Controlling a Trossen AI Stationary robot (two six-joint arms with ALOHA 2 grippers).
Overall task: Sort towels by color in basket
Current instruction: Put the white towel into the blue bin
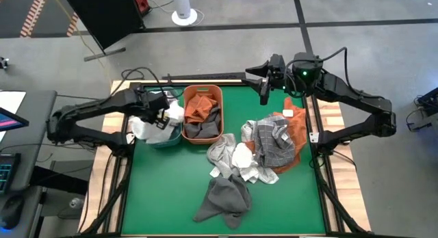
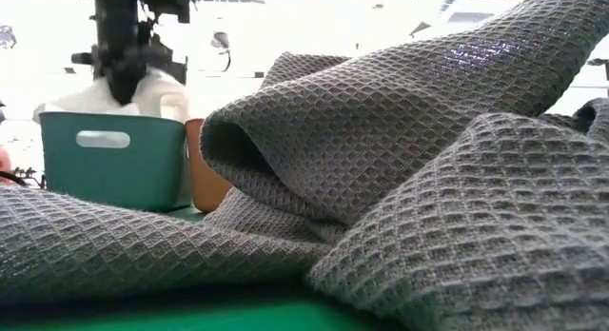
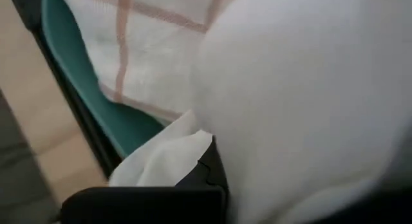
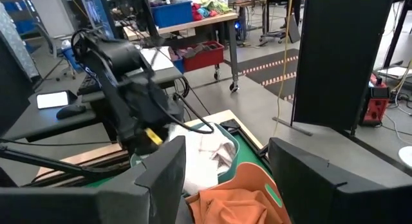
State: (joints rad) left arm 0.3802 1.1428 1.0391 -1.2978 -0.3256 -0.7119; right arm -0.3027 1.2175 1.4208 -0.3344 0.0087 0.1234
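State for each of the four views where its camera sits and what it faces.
High: overhead, straight down; both arms, towel pile.
Low: table height, behind a dark grey towel; left arm over the teal basket.
Left wrist: left gripper shut on white towel.
Right wrist: open right gripper points out over the orange basket.
High and low share the teal basket.

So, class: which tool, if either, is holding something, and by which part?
The left tool is shut on a white towel over the teal basket; which part it pinches cannot be told. The right tool is open and empty.
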